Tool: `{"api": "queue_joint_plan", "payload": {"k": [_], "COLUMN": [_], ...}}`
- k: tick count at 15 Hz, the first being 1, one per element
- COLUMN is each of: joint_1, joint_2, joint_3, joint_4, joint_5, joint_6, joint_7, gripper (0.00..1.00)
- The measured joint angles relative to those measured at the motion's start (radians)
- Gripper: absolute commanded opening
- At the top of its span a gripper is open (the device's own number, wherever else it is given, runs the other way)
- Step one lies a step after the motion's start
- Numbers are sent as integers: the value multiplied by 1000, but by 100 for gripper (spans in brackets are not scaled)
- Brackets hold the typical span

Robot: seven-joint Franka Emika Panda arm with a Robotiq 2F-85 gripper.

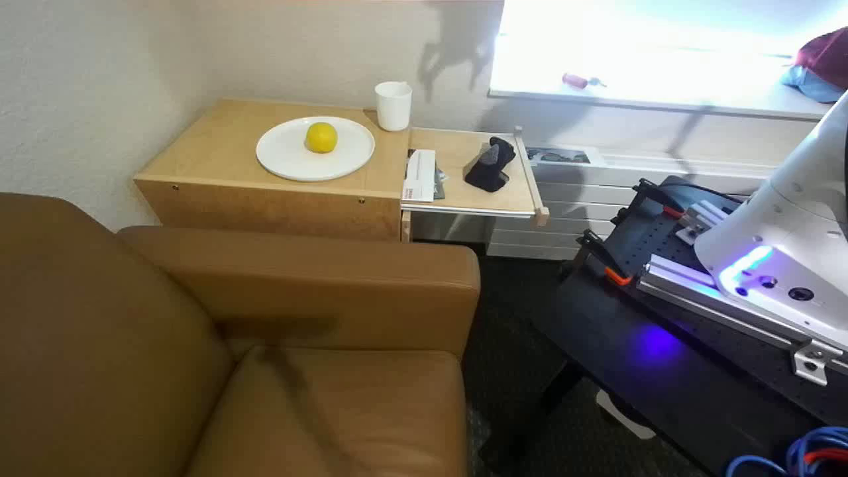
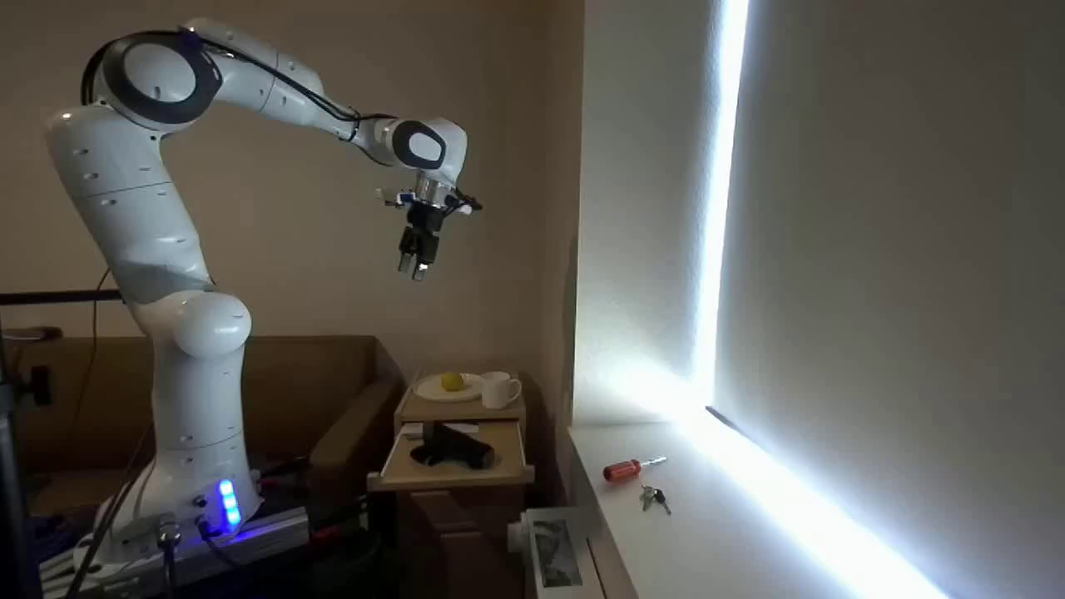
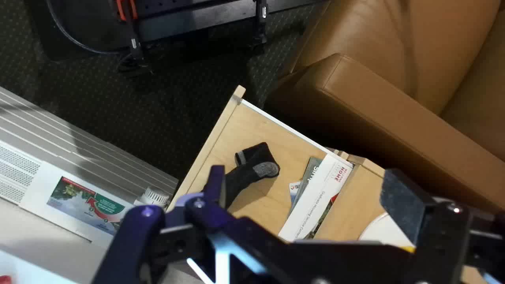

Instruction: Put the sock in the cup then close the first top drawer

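The black sock with grey patches lies folded in the open top drawer in both exterior views and the wrist view. The light-wood drawer is pulled out from the cabinet; it also shows in an exterior view and the wrist view. The white cup stands upright on the cabinet top beside the plate, handle visible in an exterior view; it is not visible in the wrist view. My gripper hangs high above the drawer, empty, fingers wide apart in the wrist view.
A white plate with a yellow fruit sits on the cabinet. Leaflets lie in the drawer. A brown sofa stands close to the cabinet. A radiator and windowsill with a screwdriver are nearby.
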Motion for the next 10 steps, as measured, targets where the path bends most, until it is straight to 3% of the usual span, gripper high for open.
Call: {"api": "queue_joint_plan", "payload": {"k": [5, 10], "joint_1": [-3, 0], "joint_2": [11, 136], "joint_3": [7, 70], "joint_4": [-17, -220], "joint_5": [-3, 103], "joint_6": [33, 343], "joint_7": [59, 326], "gripper": [100, 100]}}
